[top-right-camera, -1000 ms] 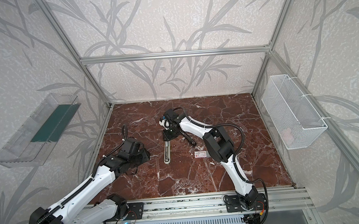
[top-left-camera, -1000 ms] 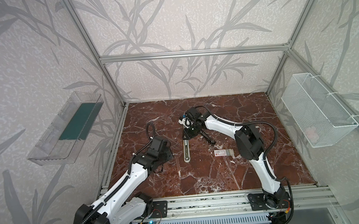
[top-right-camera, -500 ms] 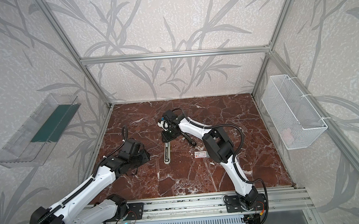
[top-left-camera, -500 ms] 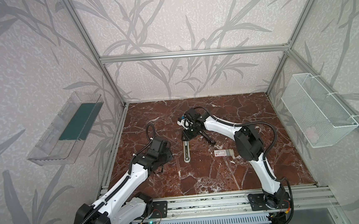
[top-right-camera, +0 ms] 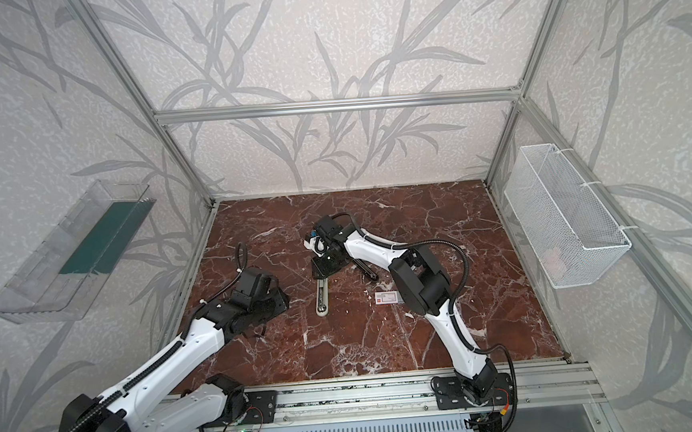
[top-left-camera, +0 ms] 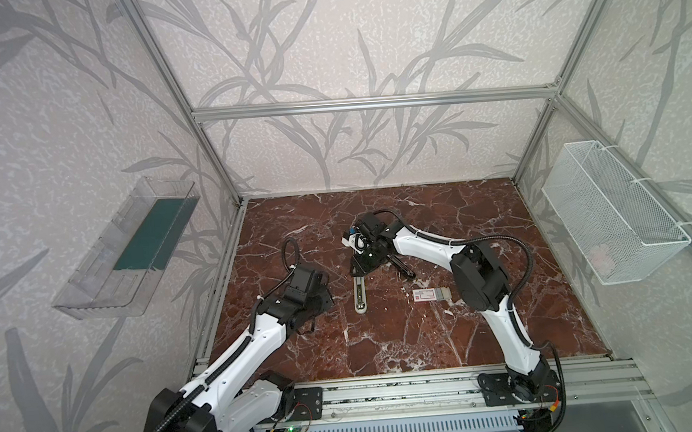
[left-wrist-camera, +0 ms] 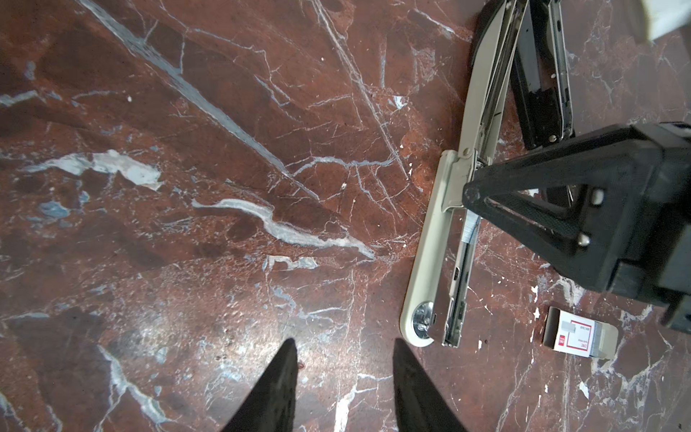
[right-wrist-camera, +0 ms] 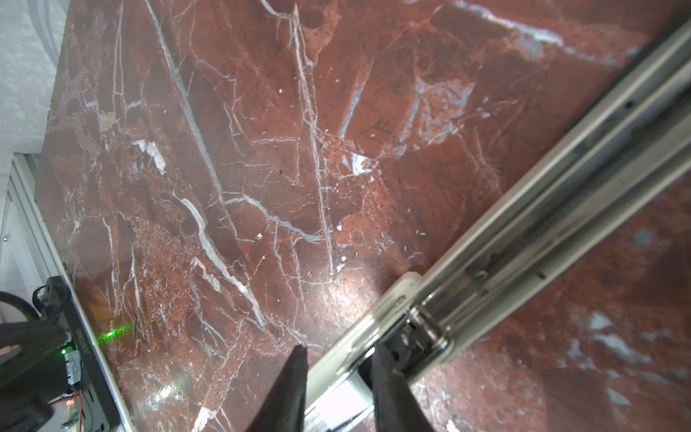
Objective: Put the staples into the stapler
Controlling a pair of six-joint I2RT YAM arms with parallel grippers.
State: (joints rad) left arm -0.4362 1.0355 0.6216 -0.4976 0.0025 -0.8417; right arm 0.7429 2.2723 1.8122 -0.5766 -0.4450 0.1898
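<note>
The stapler, slim and black, lies opened on the marble with no gripper on it. Just left of it lies an opened beige-grey stapler. My right gripper is slightly open at the lower rail near its hinge. A short ribbed silvery strip, seemingly staples, sits in that beige stapler's rail. The white and red staple box lies to the right. My left gripper hangs open over bare marble left of the beige stapler.
A white wire basket hangs on the right wall. On the left wall is a clear plastic tray. An aluminium rail with both arm bases runs along the front edge.
</note>
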